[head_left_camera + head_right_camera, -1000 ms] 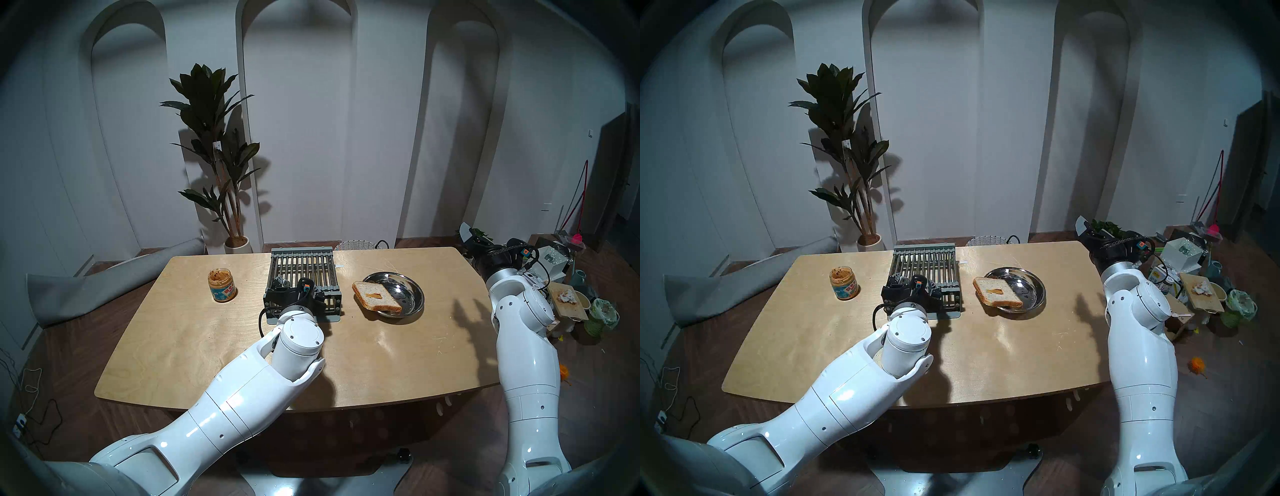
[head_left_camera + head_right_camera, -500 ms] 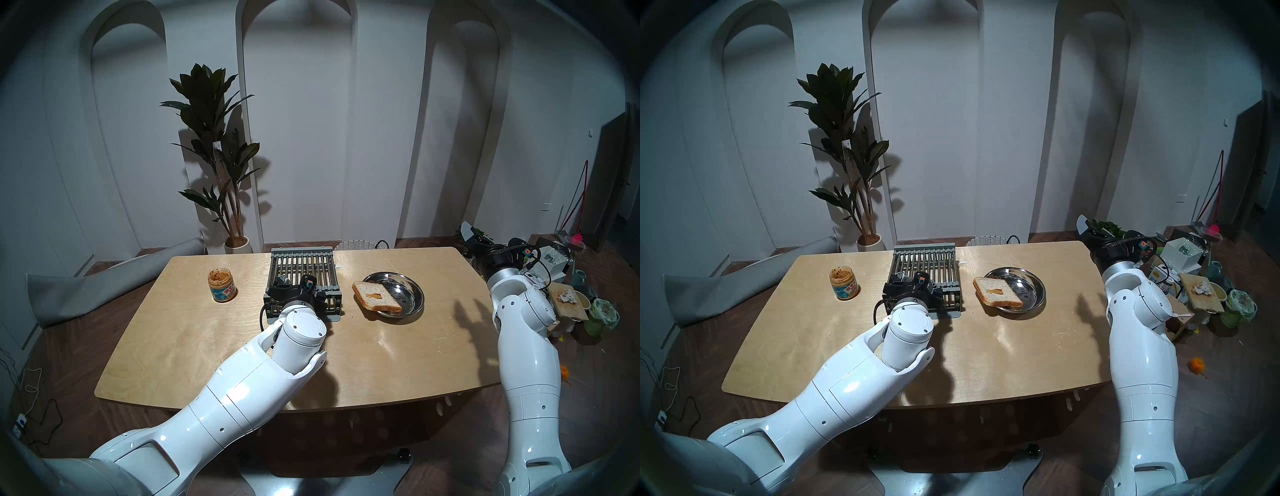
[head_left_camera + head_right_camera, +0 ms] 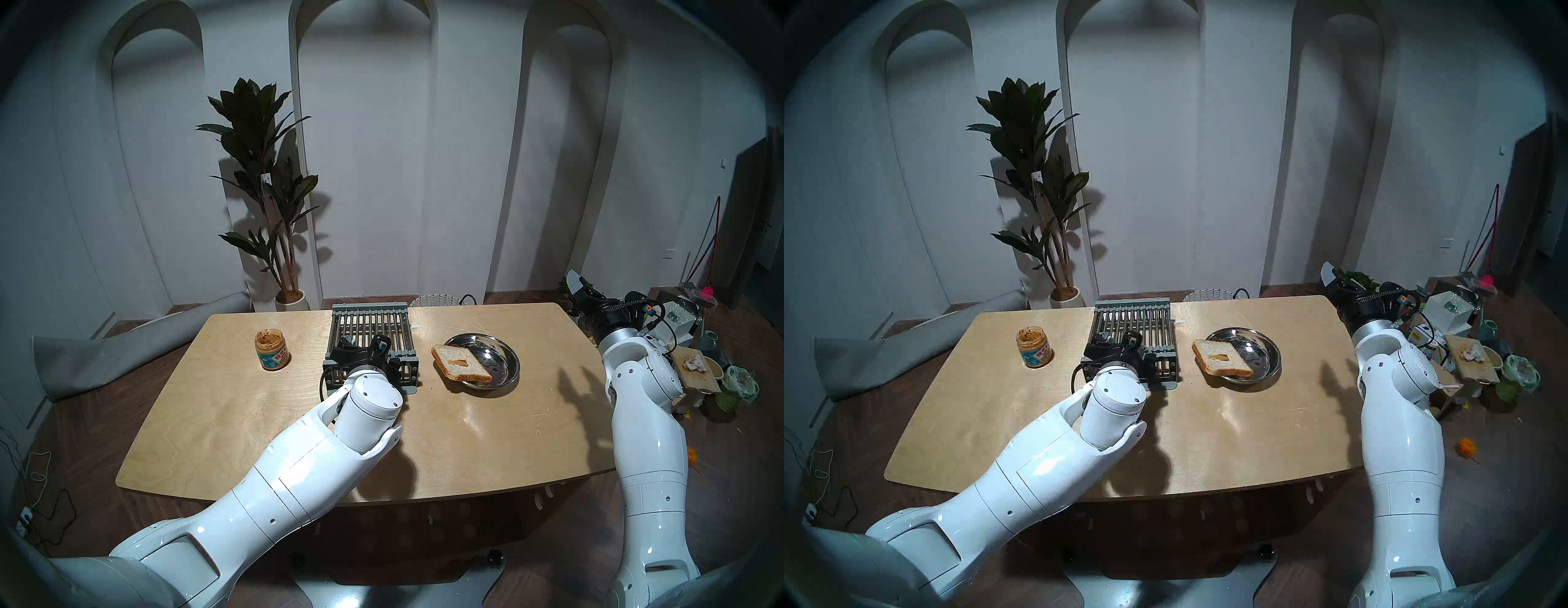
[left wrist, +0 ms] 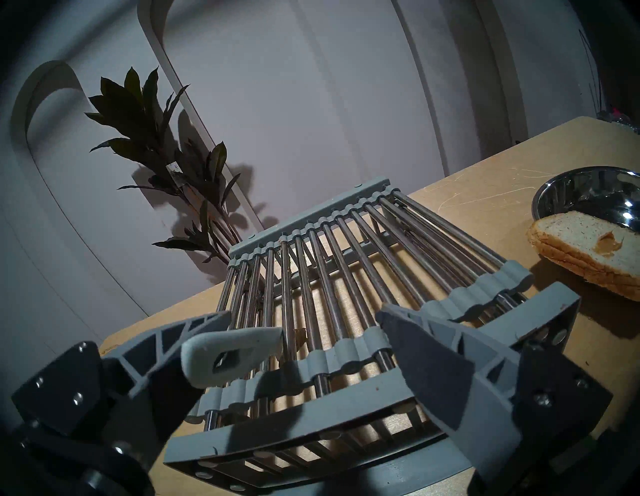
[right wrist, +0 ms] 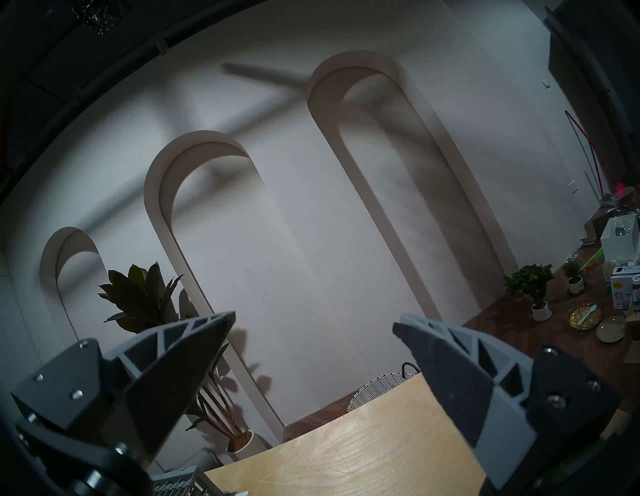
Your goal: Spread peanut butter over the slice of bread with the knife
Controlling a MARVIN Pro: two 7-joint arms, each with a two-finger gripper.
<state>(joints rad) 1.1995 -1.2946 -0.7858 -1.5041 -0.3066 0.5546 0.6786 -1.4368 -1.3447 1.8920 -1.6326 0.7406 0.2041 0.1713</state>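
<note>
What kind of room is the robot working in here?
Probably a home-style room staged as a test kitchen: a wooden table with bread in a metal dish, arched wall panels, and a potted plant.

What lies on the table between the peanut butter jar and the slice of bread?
In the head view, the grey rack stands between the peanut butter jar and the slice of bread, with the left gripper over its near end.
</note>
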